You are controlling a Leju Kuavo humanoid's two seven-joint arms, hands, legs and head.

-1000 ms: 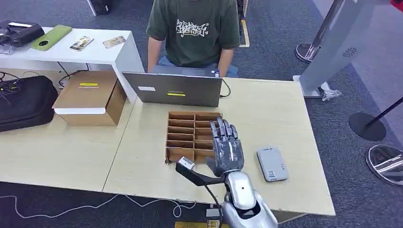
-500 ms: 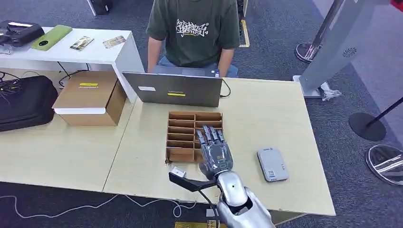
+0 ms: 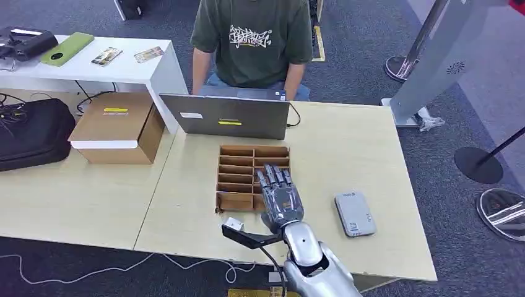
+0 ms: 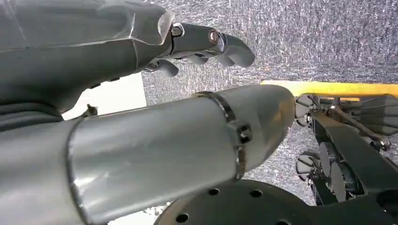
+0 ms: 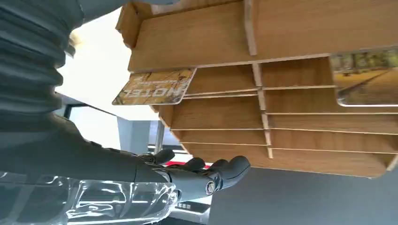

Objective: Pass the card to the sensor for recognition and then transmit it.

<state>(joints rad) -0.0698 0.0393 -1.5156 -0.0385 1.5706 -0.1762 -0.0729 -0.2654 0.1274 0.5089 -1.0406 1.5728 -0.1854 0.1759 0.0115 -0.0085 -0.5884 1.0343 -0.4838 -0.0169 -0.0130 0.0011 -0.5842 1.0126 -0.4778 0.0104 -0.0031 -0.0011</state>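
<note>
A wooden rack point(image 3: 238, 167) with several slots lies on the light table point(image 3: 347, 145) in front of a laptop. My right hand point(image 3: 282, 201) hovers flat over the rack's near right slots, fingers stretched out and holding nothing. In the right wrist view the fingers point(image 5: 213, 174) lie straight beside the rack point(image 5: 281, 33), where a yellowish card point(image 5: 155, 87) sticks out of one slot and a second card point(image 5: 363, 77) sits in another. The grey card sensor point(image 3: 355, 213) lies on the table right of the hand. My left hand point(image 4: 206, 42) hangs over carpet, holding nothing.
An open grey laptop point(image 3: 226, 116) stands behind the rack, with a person point(image 3: 251, 37) seated past it. A cardboard box point(image 3: 117, 127) and a black bag point(image 3: 31, 133) sit on the left. A white side table point(image 3: 124, 68) carries small items. Stanchion bases stand on the right.
My right hand has moved down and slightly left over the rack during the first half second, then stayed nearly still.
</note>
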